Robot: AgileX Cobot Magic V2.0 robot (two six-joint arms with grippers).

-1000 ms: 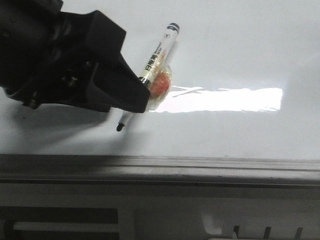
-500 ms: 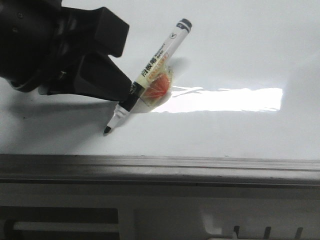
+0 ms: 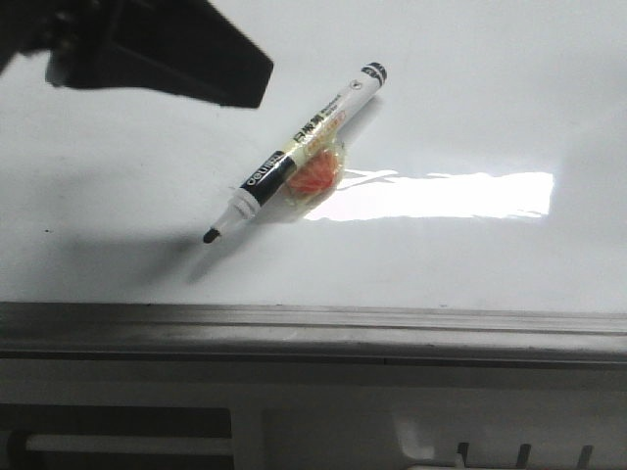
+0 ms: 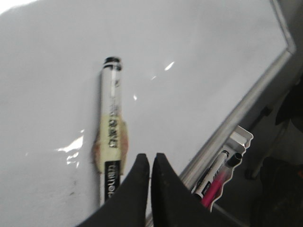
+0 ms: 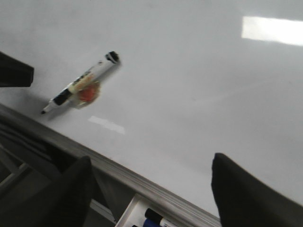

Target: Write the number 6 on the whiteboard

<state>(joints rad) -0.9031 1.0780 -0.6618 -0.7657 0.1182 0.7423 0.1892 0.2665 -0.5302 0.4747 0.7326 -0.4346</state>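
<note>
Marker lying loose on the whiteboard (image 3: pixel 441 117), no 6 to be seen.

The marker (image 3: pixel 294 152) lies flat on the board with its cap off, tip toward the grey frame (image 3: pixel 313 328), and an orange-and-clear wad (image 3: pixel 315 174) stuck to its barrel. The left pincer (image 4: pixel 151 172) hangs above it, jaws slightly apart and empty; the right pincer (image 5: pixel 147 189) stands spread wide, well off to the side. No drawn line shows in any view, so by my reading the writing is all left to do. Bright glare (image 3: pixel 441 194) washes out part of the board, and the left arm is cut off in the front view.
</note>
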